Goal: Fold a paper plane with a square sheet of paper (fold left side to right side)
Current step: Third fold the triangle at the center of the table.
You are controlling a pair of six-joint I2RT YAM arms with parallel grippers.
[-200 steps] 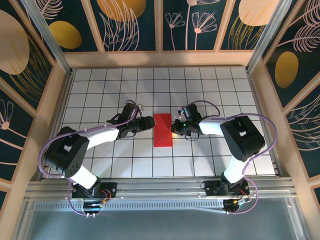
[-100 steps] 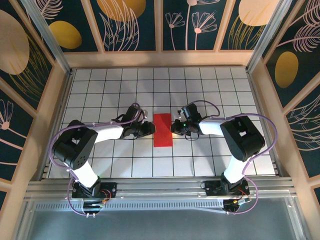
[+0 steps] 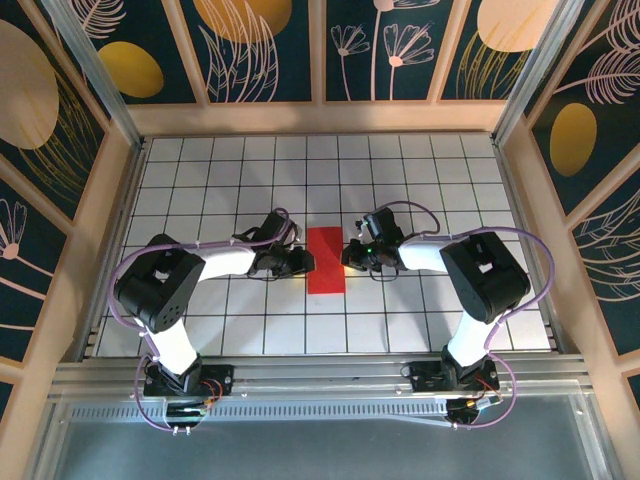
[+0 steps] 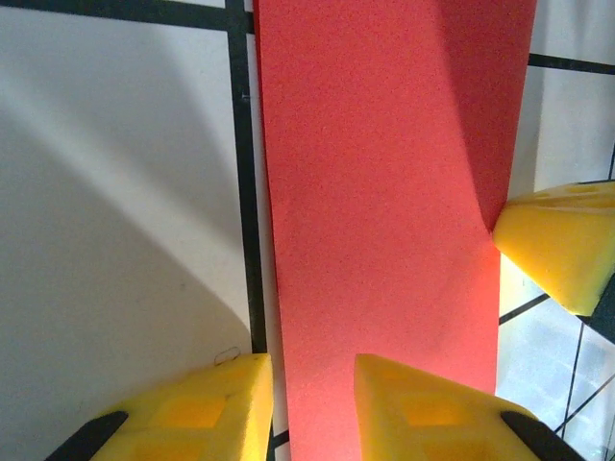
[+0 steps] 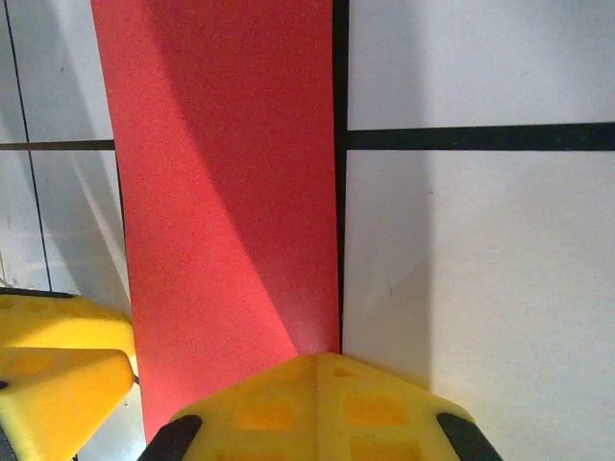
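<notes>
Both jaws rest on the folded red sheet of paper: right jaws, shut tight, pin its edge so left jaws, slightly apart, can press the fold.

I find the sheet of paper flat on the bench at its centre, long side running near to far, the left tool straddling its left edge, the right tool touching its right edge.
</notes>
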